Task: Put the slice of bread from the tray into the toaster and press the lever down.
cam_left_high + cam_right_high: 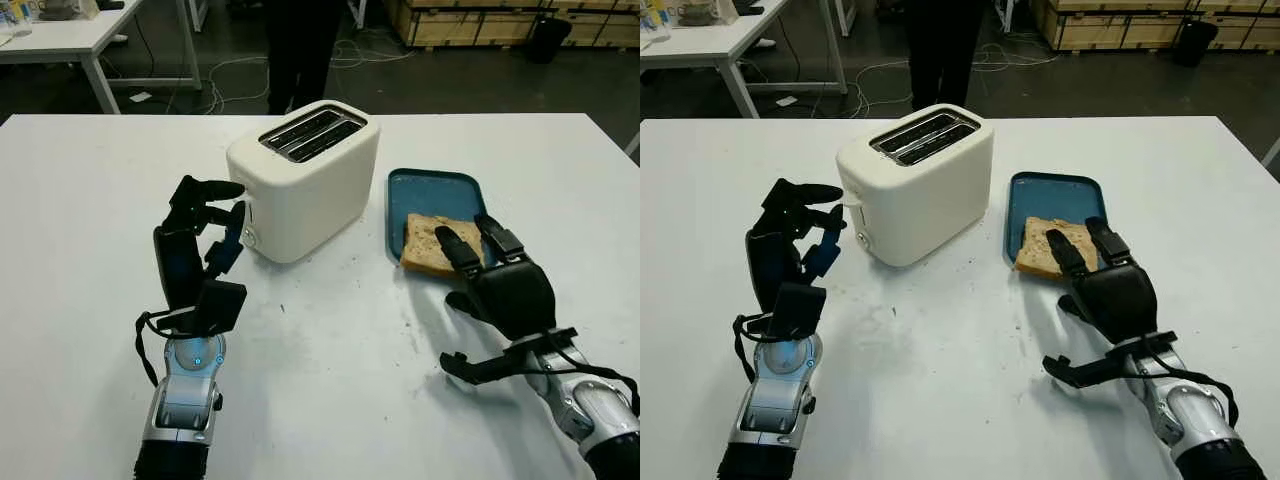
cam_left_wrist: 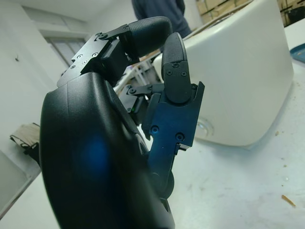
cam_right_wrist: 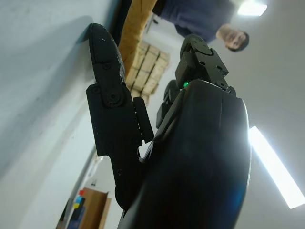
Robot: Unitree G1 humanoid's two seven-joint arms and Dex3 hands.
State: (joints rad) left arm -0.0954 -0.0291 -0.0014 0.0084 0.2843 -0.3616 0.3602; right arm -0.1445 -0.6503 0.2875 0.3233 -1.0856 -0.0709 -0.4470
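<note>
- White tabletop point(image 1: 330, 400) carries everything; behind its far edge you see dark floor, cables, another white table point(image 1: 70, 40) at the far left, and stacked wooden crates point(image 1: 480, 20) at the far right.
- A person point(image 1: 300, 45) in dark clothes stands just past the far edge, behind the toaster.
- Your toaster point(image 1: 305, 180) is cream-white and sits around the middle of the tabletop, turned at an angle, its two slots up and empty.
- Its knob point(image 1: 249, 237) is on the narrow end facing your left hand; you cannot make out the lever clearly.
- Blue tray point(image 1: 435, 190) lies just right of the toaster, not touching it.
- Slice of bread point(image 1: 432, 245) lies flat on the tray's near end, still out of the toaster.
- Your right hand point(image 1: 490, 265) comes in from the near right corner, palm down over the tray's near edge.
- Two of its fingers point(image 1: 455, 245) reach over the bread's near right part; nothing is gripped and the hand is open. Whether they touch the bread you cannot tell.
- Your left hand point(image 1: 200, 240) stands upright just left of the toaster's narrow end.
- Its fingertips point(image 1: 222, 190) are near the toaster's upper corner, fingers curled, holding nothing; contact with the toaster you cannot tell.
</note>
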